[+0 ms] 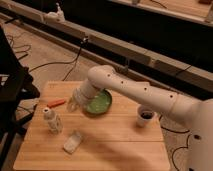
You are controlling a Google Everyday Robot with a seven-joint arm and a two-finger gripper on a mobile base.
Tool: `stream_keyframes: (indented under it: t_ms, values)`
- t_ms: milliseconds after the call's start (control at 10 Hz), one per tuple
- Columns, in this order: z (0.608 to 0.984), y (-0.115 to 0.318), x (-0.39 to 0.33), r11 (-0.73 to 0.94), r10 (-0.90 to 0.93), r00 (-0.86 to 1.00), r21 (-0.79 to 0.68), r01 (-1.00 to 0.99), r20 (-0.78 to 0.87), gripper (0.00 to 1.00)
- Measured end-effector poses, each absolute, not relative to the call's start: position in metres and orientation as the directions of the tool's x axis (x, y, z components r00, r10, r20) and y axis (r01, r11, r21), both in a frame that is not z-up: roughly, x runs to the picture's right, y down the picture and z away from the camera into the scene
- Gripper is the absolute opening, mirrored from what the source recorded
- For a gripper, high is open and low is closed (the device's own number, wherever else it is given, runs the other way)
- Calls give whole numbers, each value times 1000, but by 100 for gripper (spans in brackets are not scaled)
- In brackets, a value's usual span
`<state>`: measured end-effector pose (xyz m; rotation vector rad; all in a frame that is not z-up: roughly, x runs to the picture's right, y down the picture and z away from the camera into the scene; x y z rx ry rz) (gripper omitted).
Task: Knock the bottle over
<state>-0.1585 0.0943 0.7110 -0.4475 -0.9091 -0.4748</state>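
In the camera view the bottle [51, 120] stands upright toward the table's [117, 146] nine o'clock edge, not yet toppled, while the gripper [75, 103], clenched or released I cannot tell, hovers near at its one o'clock, so the knock remains.

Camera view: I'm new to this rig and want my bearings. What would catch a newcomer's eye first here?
The big white arm stretches from the right across the wooden table, its gripper by the left rim of the green bowl, short of the bottle, which stands upright near the table's left edge. A white cup sits at the right, a flat whitish packet in front of the bottle.
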Motion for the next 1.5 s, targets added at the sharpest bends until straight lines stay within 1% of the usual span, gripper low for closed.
stream_keyframes:
  t_ms: [200,400,700,1000,1200,1400,1500]
  values:
    - [711,95,-154,812,-191,527,-168,558,828,0]
    - [715,105,-151,799,-196,520,-172,576,831,0]
    - [711,128,-178,755,-208,453,-152,638,867,0]
    - [704,160,-228,707,-158,309,-111,698,938,0]
    - [701,168,-260,705,-102,206,-75,705,973,0]
    - [709,161,-286,733,-37,106,-45,679,994,0]
    - [718,150,-293,752,-33,93,-37,658,995,0]
